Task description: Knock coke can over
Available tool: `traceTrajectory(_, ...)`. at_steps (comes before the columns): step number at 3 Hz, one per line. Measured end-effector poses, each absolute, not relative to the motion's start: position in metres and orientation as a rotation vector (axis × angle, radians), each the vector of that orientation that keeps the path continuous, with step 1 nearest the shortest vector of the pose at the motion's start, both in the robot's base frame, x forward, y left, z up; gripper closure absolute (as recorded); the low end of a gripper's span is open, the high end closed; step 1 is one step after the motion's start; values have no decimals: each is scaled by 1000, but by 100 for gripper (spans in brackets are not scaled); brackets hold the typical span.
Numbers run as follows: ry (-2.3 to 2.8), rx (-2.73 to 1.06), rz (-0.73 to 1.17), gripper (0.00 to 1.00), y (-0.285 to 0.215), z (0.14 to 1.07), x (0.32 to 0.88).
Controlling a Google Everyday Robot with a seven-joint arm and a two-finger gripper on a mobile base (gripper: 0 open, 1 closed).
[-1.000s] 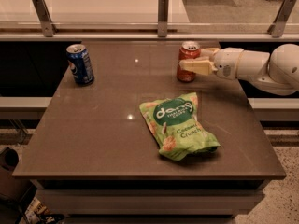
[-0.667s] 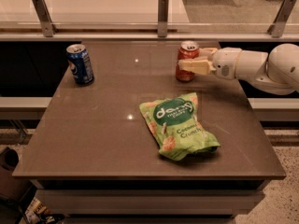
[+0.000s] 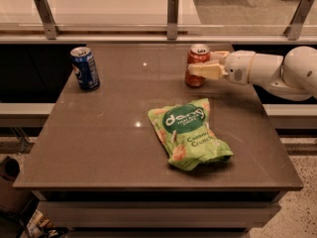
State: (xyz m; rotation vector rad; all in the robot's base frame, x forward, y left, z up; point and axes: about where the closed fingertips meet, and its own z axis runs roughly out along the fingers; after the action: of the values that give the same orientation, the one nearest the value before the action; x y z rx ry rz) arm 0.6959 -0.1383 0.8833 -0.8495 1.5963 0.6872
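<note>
The upright orange-red coke can (image 3: 197,58) stands on the brown tabletop (image 3: 114,133) between the white gripper's (image 3: 204,63) closed fingers (image 3: 204,71), 1 crossing its front.

1 blue soda can (image 3: 84,68) stands upright at far left of the brown table (image 3: 109,148); 1 green Coconut Crunch bag (image 3: 188,133) lies near center.

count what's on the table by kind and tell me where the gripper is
soda cans: 2 (coke can, blue soda can)
snack bags: 1 (green chip bag)
total: 3
The gripper is at the coke can, coming in from the right of the view.
</note>
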Motion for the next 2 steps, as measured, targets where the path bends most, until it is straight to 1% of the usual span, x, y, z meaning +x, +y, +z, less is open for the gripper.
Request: traceTrajectory(2,1733,-872,537,100,-159,899,704)
